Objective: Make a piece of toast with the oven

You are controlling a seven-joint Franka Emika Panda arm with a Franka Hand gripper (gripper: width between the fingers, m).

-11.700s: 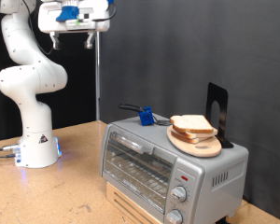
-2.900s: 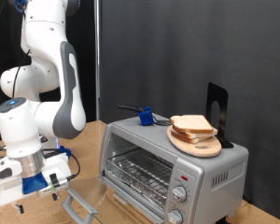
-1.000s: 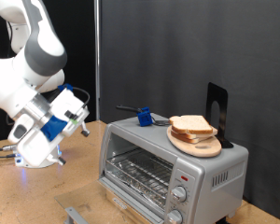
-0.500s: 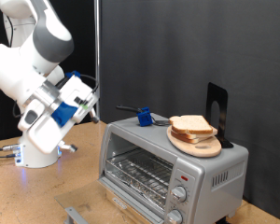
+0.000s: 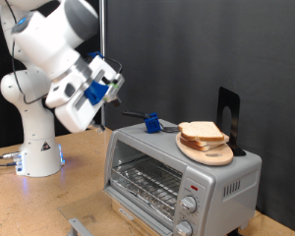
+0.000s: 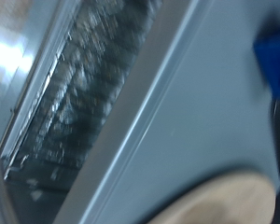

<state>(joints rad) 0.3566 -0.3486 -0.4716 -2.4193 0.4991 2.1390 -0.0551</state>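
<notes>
Silver oven (image 5: 177, 174) door down, tool (image 5: 116, 83) blurred, raised

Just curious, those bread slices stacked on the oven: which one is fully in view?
The top piece of toast. It lies uncovered on the stack atop the oven; of the slices beneath, only the crust edges show, on the round wooden board.

The exterior view is evenly lit and sharp, with a dark curtain (image 5: 187, 49) behind. The oven (image 5: 182, 177) shows soft reflections on its glass door. The wrist view is strongly blurred; beside the oven's edge (image 6: 131, 121) a bright glare appears.
</notes>
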